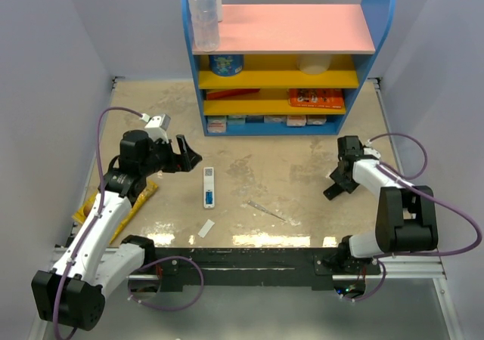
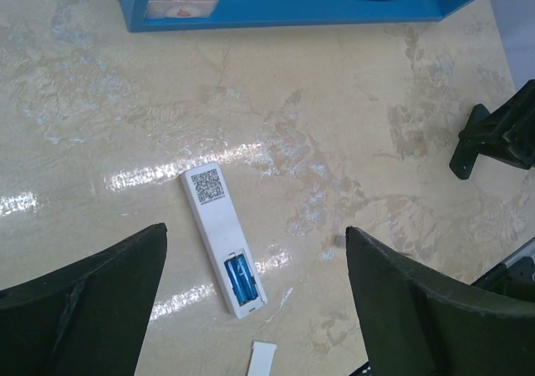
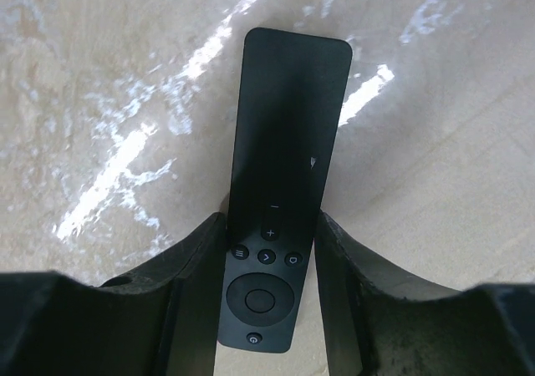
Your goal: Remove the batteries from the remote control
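While right pincer clasps a black remote and left pincer gapes, white remote lies near-to-far, batteries nearest

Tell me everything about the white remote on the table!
The white remote is a slim, plastic-looking bar lying flat on the beige table, back side up. A QR sticker sits at its far end. Its battery bay is open, with blue batteries inside. Only the table touches it; the left fingers hover open nearby.

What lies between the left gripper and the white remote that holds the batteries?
Nothing: in the top view only bare table separates the left gripper from the white remote.
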You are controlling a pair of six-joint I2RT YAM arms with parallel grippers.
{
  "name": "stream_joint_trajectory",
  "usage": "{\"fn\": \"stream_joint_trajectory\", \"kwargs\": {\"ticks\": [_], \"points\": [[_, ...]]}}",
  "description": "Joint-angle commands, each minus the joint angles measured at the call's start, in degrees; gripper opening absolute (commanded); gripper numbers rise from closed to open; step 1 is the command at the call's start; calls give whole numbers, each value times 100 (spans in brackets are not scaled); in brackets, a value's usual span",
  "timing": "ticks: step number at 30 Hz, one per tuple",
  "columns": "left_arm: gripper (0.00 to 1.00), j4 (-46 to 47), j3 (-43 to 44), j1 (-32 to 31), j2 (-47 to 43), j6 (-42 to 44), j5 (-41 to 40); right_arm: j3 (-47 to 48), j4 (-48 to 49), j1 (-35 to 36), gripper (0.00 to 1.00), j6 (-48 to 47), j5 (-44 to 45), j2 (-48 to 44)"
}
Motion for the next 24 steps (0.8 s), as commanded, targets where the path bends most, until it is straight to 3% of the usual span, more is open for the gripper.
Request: {"fn": "stream_joint_trajectory", "kwargs": {"ticks": [1,14,18,24], "points": [[90,148,-35,4,-64,-20,24,-151,547,-14,17,-691,-917,-175],[86,481,-167,4,-29,-248,244,-792,1796,145,18,-1896,-4078,-1317],[84,780,-246,4,85,-459,674,-985,2436,153,18,-1853,-5206,-1721],[82,1632,-255,-75,393,-1004,1386,-1074,3148,329,17,-1380,-6049,-2266]]}}
